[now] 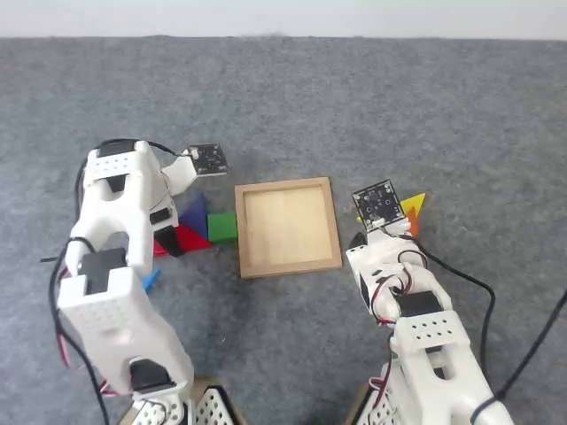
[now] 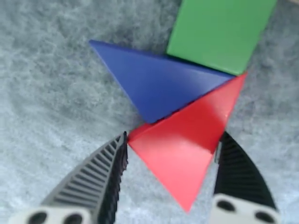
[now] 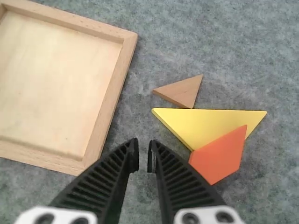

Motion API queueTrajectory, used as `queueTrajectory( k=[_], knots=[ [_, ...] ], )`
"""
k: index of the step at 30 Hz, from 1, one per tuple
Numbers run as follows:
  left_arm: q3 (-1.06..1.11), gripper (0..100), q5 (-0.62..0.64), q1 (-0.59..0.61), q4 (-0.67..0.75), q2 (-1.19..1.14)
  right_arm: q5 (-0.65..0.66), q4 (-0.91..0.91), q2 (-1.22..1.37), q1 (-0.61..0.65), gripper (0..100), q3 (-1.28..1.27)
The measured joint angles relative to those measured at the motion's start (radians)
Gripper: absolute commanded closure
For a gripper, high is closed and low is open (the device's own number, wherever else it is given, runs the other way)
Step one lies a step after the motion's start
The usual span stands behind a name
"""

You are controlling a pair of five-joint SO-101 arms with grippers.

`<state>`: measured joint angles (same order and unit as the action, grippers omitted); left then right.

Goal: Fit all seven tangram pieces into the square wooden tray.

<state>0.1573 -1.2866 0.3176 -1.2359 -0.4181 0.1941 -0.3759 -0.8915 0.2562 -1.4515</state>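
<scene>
Left gripper (image 2: 170, 172) sits low over the grey mat, jaws spread wide, one on each side of the red triangle (image 2: 187, 154). One fingertip is at the triangle's corner, the other just off its opposite edge, and nothing is pinched yet. Touching the red piece is the blue triangle (image 2: 159, 86), edge to edge, and the green square (image 2: 219, 32) sits against the blue one's far side. A small light-blue piece (image 1: 151, 282) lies apart, close to the arm.

Over on the other side, the right gripper (image 3: 142, 149) hovers with its fingers drawn nearly together, holding nothing. It is just beside the wooden tray (image 3: 114, 88), which has no pieces in it. Near it lie the brown triangle (image 3: 182, 91), the yellow triangle (image 3: 201, 121) and the orange piece (image 3: 219, 156), which overlaps the yellow's edge.

These look like thin, rigid painted wood, so light, stiff and probably slick. The red triangle's sides slope (no parallel faces to squeeze), so it could twist or squirt out. A pinch taken from its long edge to the opposite corner, low on the piece, looks safest.
</scene>
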Motion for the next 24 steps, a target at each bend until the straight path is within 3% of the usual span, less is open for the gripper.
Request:
queueTrajectory(
  k=[5, 24],
  knots=[
    [-0.003, 70, -0.089, 0.009, 0.02, -0.031, 0.0, 0.0, 0.0, 0.0, 93.7, 0.0],
    [-0.011, 77, -0.213, 0.015, -0.009, -0.031, 0.0, 0.0, 0.0, 0.0, 93.7, 0.0]
  ],
)
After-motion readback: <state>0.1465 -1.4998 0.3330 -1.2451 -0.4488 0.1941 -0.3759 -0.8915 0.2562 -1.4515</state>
